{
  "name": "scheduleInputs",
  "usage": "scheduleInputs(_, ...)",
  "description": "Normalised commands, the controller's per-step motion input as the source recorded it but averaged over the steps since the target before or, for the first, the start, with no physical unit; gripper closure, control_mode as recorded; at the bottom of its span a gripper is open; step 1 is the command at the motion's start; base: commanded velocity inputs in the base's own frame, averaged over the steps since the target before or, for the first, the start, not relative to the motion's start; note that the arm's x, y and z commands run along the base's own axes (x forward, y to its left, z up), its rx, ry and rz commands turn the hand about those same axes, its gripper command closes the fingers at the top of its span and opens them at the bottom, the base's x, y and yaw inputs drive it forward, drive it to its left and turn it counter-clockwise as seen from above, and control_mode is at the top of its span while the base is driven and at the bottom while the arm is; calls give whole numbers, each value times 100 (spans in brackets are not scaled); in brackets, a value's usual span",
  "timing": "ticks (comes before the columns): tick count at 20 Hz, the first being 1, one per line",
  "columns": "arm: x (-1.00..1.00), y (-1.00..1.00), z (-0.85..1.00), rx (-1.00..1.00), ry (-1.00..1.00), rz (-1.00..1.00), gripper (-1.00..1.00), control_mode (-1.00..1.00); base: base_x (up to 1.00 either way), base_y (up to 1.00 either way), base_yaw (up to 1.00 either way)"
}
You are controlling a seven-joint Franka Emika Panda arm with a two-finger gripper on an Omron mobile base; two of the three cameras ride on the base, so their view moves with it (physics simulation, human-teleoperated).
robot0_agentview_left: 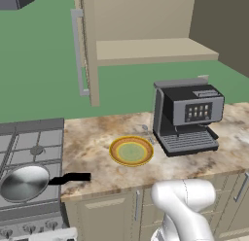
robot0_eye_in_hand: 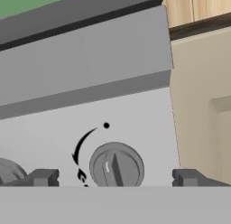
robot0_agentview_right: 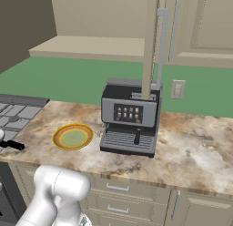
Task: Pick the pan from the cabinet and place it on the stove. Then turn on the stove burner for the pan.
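Note:
The silvery pan sits on the front right burner of the grey stove, its black handle reaching out over the counter edge. The handle's tip shows at the left edge of the right base view. The tall cabinet stands open above the counter, its door swung out. In the hand view my gripper is open in front of the stove's front panel. Its two fingertips stand either side of a round grey knob, apart from it.
A yellow-rimmed plate with a green centre and a coffee machine stand on the marble counter. Another knob is left of the framed one. Beige drawer fronts lie right of the stove panel.

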Motion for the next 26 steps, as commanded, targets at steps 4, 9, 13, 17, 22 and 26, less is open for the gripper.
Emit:
scheduleInputs(4, 6, 9, 0, 0, 0, 0, -100, -100, 0, 0, 0)
scheduleInputs(9, 6, 11, 0, 0, 0, 0, 100, -100, 0, 0, 0)
scheduleInputs(13, 10, 13, 0, 0, 0, 0, 100, -100, 0, 0, 0)
scheduleInputs(17, 1, 17, 0, 0, 0, 0, 100, -100, 0, 0, 0)
scheduleInputs(22, 0, 14, 0, -2, 0, 0, 100, -100, 0, 0, 0)
scheduleInputs(26, 0, 4, 0, -2, 2, 0, 100, -100, 0, 0, 0)
